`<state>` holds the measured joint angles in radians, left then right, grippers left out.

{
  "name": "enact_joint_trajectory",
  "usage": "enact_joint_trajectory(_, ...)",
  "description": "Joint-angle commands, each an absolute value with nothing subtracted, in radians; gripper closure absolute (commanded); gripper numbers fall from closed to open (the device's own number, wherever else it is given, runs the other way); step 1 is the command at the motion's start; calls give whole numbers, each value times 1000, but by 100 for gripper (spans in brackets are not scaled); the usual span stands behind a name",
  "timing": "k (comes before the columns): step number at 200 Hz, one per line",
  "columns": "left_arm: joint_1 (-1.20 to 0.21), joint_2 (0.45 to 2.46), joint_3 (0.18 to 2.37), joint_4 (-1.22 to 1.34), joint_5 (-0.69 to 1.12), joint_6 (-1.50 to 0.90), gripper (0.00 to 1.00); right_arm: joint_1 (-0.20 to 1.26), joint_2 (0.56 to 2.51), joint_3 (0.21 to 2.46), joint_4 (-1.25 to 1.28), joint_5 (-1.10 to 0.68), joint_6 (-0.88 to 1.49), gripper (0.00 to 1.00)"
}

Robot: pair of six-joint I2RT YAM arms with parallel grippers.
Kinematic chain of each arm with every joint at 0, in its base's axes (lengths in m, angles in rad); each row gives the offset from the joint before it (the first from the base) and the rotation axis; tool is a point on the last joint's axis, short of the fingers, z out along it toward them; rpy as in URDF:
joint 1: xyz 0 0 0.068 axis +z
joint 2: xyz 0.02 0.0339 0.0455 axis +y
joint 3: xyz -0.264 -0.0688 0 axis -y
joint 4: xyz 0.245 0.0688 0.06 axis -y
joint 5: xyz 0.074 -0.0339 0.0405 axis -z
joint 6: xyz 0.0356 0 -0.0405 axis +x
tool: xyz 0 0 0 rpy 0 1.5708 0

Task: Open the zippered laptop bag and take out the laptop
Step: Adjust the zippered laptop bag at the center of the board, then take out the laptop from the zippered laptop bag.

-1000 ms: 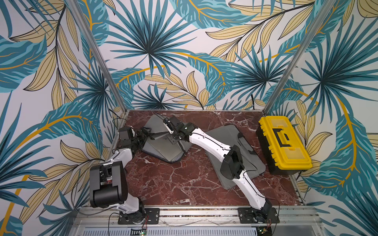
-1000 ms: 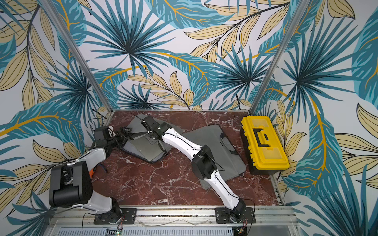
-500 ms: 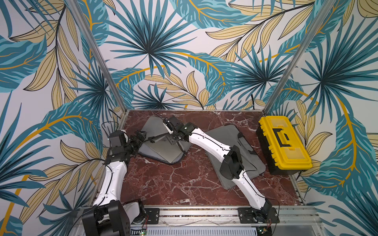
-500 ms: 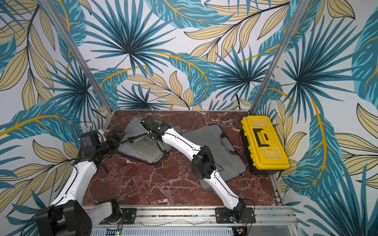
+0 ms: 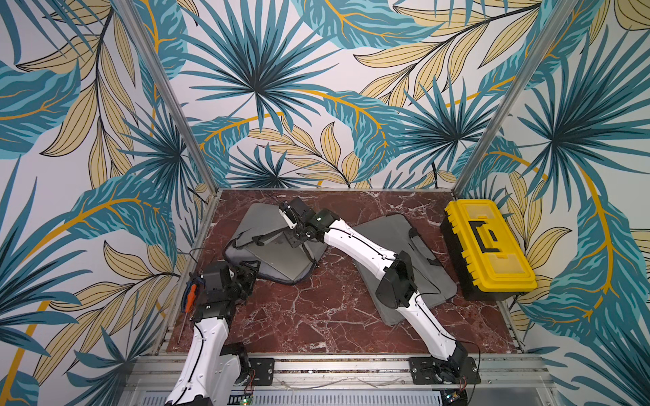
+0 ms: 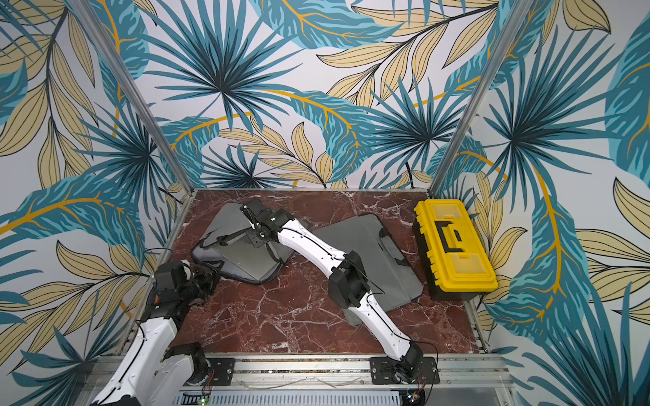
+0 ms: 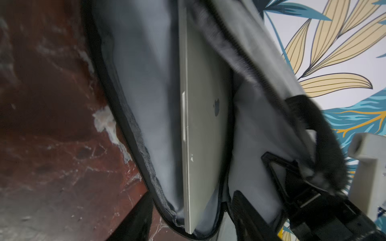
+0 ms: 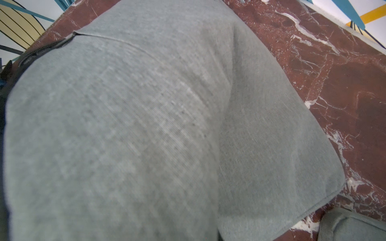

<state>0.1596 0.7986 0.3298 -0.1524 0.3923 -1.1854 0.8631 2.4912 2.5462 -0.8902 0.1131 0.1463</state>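
The left arm has dropped back to the desk's (image 5: 316,316) eight o'clock, its left pincer (image 5: 250,271) half-open, empty, facing the laptop's (image 7: 204,125) corner inside the unzipped laptop bag (image 5: 256,218) at eleven o'clock, whose top flap the right pincer (image 5: 286,235) clamps and lifts; taking the laptop out next calls, I judge, for a pinch on that corner.

Grey bag (image 8: 146,125) cloth fills nearly all I see, close up and a little blurred; its zip (image 8: 35,55) runs along one edge, red marble table (image 8: 344,83) lies beyond, another grey bag's corner (image 8: 351,227) near the hem
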Motion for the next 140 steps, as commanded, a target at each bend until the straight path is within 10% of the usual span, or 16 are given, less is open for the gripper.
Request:
enact_joint_trajectory(1,124,801,244,48,320,-1282,41,870,2475,2603,-801,63,184,100)
enact_joint_trajectory(140,110,1366,279,691,299,-1256,46,870,2476,2603,-798,24,198,100)
